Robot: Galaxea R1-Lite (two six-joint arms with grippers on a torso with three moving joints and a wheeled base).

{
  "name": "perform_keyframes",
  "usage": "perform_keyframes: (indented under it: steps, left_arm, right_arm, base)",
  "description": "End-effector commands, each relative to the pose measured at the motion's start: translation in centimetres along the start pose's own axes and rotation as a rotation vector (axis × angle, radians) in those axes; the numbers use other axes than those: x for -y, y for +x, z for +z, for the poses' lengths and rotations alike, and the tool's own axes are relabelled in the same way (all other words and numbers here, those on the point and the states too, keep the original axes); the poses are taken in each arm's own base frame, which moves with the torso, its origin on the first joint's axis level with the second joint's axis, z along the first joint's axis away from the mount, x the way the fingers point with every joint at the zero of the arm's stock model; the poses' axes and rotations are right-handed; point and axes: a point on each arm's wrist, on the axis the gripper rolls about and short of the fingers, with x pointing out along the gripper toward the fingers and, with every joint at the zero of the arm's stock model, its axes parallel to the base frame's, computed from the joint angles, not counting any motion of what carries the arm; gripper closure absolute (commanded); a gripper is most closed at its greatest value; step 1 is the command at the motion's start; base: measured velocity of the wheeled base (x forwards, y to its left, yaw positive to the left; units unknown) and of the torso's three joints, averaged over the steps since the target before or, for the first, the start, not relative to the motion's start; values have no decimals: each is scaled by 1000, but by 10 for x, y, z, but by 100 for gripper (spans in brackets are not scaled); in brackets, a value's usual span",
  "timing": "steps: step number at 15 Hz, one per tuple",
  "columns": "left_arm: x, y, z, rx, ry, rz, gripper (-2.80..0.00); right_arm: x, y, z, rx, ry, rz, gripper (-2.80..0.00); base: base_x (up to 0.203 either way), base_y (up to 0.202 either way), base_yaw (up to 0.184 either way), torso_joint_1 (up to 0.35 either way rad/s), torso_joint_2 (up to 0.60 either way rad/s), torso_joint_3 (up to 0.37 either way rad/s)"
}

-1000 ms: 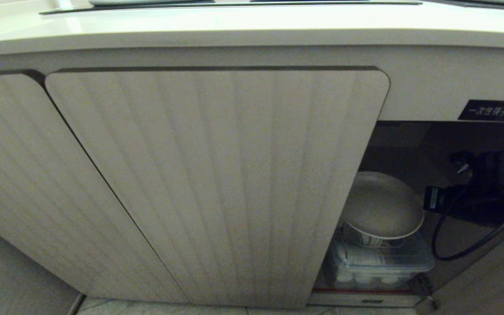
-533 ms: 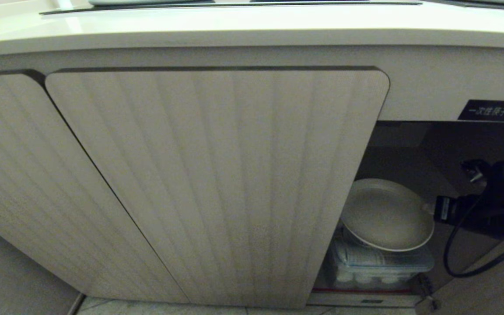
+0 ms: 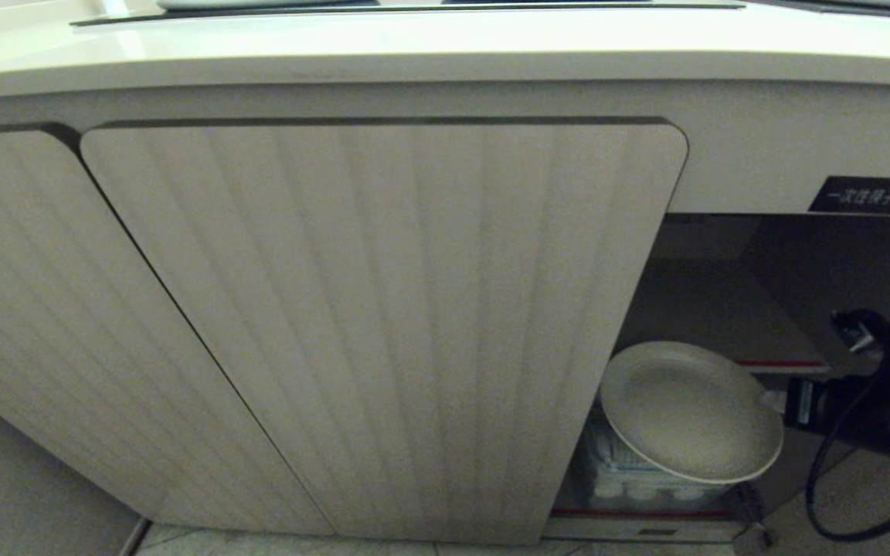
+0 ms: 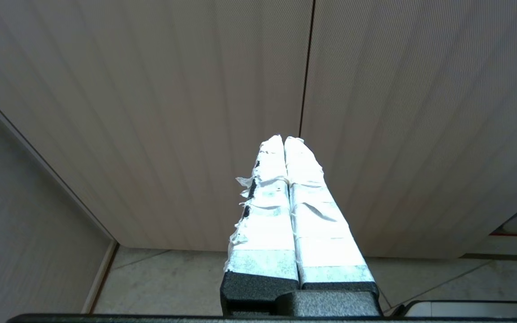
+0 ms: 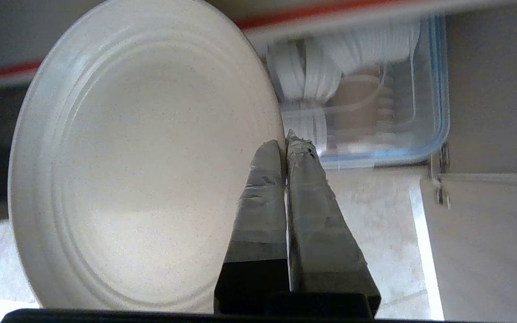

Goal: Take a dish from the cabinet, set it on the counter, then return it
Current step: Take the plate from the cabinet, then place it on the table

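In the head view, the right end effector (image 3: 776, 400) reaches in from the right edge as a dark body with a looping black cable (image 3: 839, 510), its tips meeting the right rim of the off-white dish (image 3: 688, 409); from here the fingers themselves are too dark to read. The dish hangs in the open cabinet's (image 3: 723, 309) mouth, just right of the ribbed beige door (image 3: 383, 324), tilted so its face looks up and outward, its left rim tucked behind the door edge. It sits above a clear lidded container (image 3: 646, 479) that it mostly covers, and below an inner shelf with a red-striped front edge (image 3: 781, 363). A small black label (image 3: 862, 194) sits above the opening, and the cream table (image 3: 445, 46) runs across the top, cut off by the frame. In the left wrist view, the left end effector (image 4: 284, 139) points at the closed door panels, its white-taped fingers (image 4: 263, 215) pressed together on nothing. In the right wrist view, the right end effector (image 5: 286, 140) is pinched nearly closed on the dish (image 5: 142, 157) rim, with the dish's face filling the left half of this picture; the container (image 5: 375, 89) of white pieces lies behind, somewhat blurred.
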Motion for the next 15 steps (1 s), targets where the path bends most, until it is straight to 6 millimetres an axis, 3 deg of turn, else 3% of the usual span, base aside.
perform_keyframes:
  steps: [1,15]
  left_arm:
    - [0,0,0,0,0,0,0]
    - [0,0,0,0,0,0,0]
  right_arm:
    - [-1,-8,-6,2,1,3,0]
    - [-10,-59,-68,-78,-5,104,0]
  base:
    - [0,0,0,0,0,0]
    - [0,0,0,0,0,0]
